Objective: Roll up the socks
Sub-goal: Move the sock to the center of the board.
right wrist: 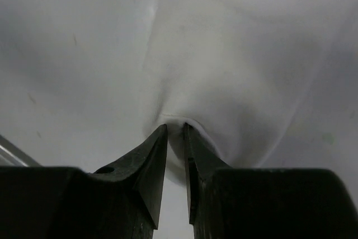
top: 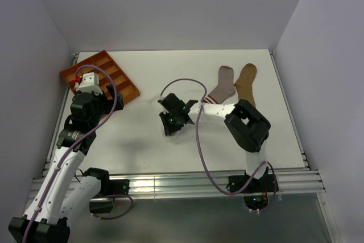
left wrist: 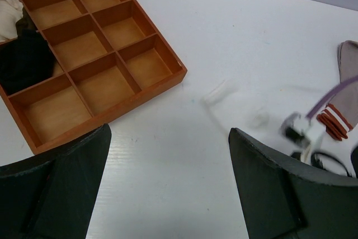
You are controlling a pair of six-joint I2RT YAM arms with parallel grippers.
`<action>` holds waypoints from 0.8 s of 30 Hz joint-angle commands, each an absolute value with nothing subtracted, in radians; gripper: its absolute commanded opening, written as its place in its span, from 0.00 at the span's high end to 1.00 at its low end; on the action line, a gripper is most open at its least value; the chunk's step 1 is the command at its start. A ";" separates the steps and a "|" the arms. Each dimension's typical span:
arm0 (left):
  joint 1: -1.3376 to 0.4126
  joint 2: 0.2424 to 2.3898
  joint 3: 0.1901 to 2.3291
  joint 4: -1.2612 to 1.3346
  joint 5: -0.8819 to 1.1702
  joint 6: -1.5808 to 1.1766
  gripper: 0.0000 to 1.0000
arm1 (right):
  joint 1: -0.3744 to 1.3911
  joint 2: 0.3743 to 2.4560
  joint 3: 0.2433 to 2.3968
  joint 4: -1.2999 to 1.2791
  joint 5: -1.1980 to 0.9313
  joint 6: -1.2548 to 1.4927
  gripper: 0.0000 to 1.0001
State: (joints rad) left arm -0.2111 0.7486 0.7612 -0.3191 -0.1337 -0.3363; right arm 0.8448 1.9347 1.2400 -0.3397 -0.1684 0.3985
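My right gripper (top: 170, 120) (right wrist: 175, 130) is low at the table's middle, its jaws shut on a fold of the plain white sock (right wrist: 224, 71). That sock is faint against the white table in the left wrist view (left wrist: 222, 92). The grey sock with the red-striped cuff (top: 223, 83) (left wrist: 348, 62) and the tan sock (top: 246, 81) lie flat at the back right. My left gripper (top: 99, 103) (left wrist: 169, 138) is open and empty beside the orange tray. The black sock (left wrist: 25, 60) and a cream cloth (left wrist: 8, 12) sit in tray compartments.
The orange compartment tray (top: 122, 81) (left wrist: 145, 65) lies angled at the back left, just beyond my left gripper. A purple cable (top: 199, 140) loops from the right arm across the table. White walls enclose the table on three sides.
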 commanded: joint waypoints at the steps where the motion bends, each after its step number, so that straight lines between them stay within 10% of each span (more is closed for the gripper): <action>1: -0.215 0.747 0.792 -0.298 -0.109 -0.328 0.08 | 0.858 1.823 1.094 -0.479 -0.061 0.379 0.74; 9: -0.215 0.755 0.790 -0.288 -0.091 -0.330 0.08 | 0.546 1.531 0.983 -0.401 0.034 0.459 0.71; 24: -0.215 0.765 0.788 -0.287 -0.078 -0.327 0.09 | 0.554 1.468 0.778 -0.106 -0.048 0.641 0.71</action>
State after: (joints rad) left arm -0.2111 0.7635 0.7612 -0.3191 -0.0948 -0.3351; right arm 0.5560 1.4422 0.7593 -0.2211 -0.0360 0.6098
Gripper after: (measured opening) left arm 0.917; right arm 0.293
